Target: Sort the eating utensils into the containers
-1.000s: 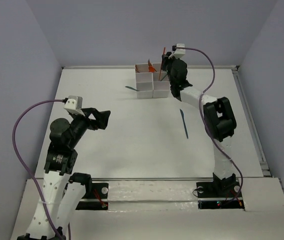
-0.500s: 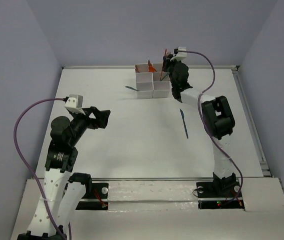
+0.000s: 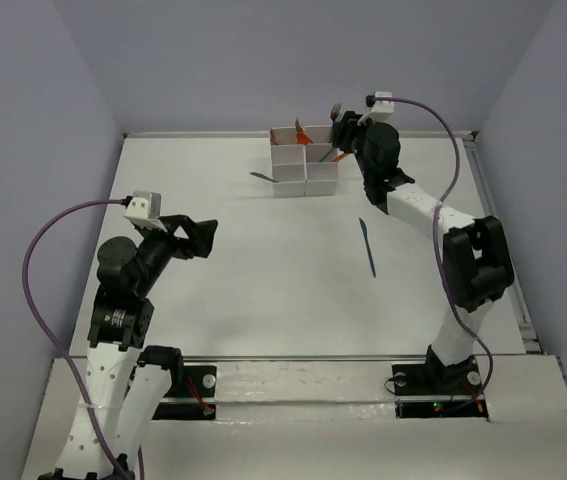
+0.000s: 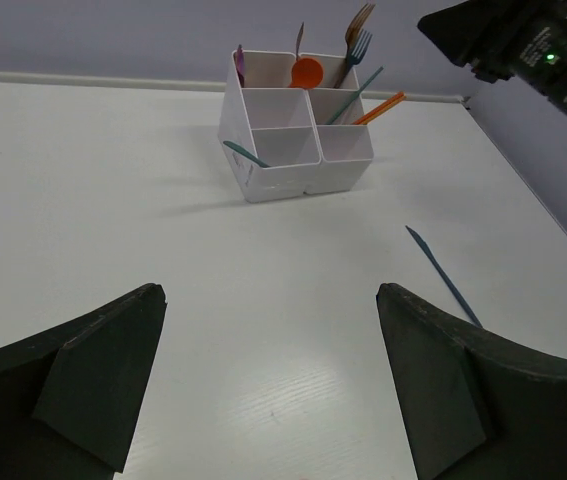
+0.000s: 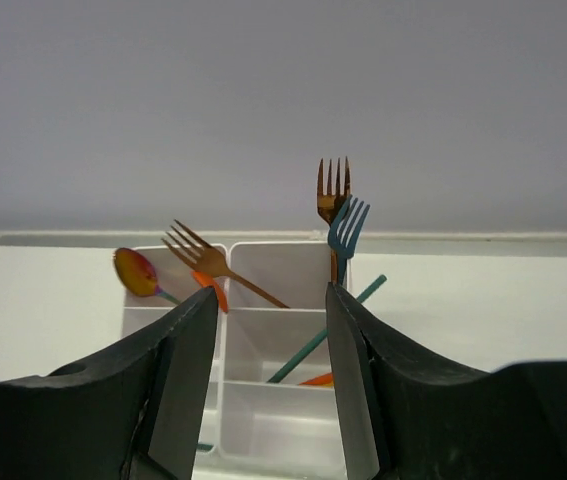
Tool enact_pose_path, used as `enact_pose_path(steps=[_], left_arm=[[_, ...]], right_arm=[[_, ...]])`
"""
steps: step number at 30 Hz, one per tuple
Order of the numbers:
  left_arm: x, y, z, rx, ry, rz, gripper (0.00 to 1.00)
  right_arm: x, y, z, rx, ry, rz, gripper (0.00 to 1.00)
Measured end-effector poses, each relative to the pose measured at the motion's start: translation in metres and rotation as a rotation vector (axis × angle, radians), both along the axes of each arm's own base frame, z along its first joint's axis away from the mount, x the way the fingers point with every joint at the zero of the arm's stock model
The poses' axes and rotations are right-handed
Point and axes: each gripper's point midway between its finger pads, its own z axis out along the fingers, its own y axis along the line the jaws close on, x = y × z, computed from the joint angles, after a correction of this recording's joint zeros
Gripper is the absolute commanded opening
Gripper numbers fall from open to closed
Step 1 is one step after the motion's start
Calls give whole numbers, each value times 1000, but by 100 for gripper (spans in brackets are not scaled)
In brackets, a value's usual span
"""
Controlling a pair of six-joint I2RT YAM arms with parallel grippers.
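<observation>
Most utensils stand in the containers. One teal knife lies on the worktop, and a second teal knife sticks out of the lower left box. My right tool and left tool are spread, empty.

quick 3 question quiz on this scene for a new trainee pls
1. True or false: a teal knife lies on the table, outside the white boxes.
2. What do the right fingers hold? A) a fork B) nothing C) a spoon
3. What colour is the fork right beside the upright copper fork?
Key: 1 true; 2 B; 3 blue.
</observation>
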Motion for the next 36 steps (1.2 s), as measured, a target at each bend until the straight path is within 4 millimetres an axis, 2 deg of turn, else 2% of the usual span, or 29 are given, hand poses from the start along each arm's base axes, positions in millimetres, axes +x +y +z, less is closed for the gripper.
enact_pose_path(steps=[2,3,4,6,8,10,12,14,16,17,20,25,31,36], left_arm=[[-1,0,2,-1,-9,0,99],[-2,0,3,-2,-13,0,99],[-2,0,4,-2,-16,0,99],[-3,0,5,-3,-21,0,99],[-4,0,6,-3,-24,-1,99],[-5,0,7,-4,-29,-2,99],[-7,-2,10,-6,-39,-9,99],[-10,-3,12,-7,-49,-16,99],[-12,-5,14,-8,-57,-24,99],[-13,-6,15,-8,-59,-28,99],[-14,-7,15,-9,-61,-35,99],[-18,-9,19,-12,-79,-43,99],[-19,-10,20,-13,-81,-46,99],[-20,-12,20,-13,-81,-57,99]], right_arm=[[-26,-11,22,49,18,-13,50],[-37,-15,26,68,29,-16,50],[-52,-21,24,93,61,-22,49],[-72,-29,3,109,137,-37,48],[-84,-34,-34,97,246,-56,48],[-104,-42,-93,59,413,-85,48],[-141,-56,-160,-2,607,-117,50],[-174,-70,-202,-53,747,-144,50],[-194,-78,-221,-88,830,-163,50],[-201,-82,-226,-105,863,-170,50],[-207,-86,-229,-117,891,-190,49],[-214,-92,-233,-137,936,-216,39],[-201,-86,-241,-170,970,-203,27],[-195,-81,-242,-185,982,-179,7]])
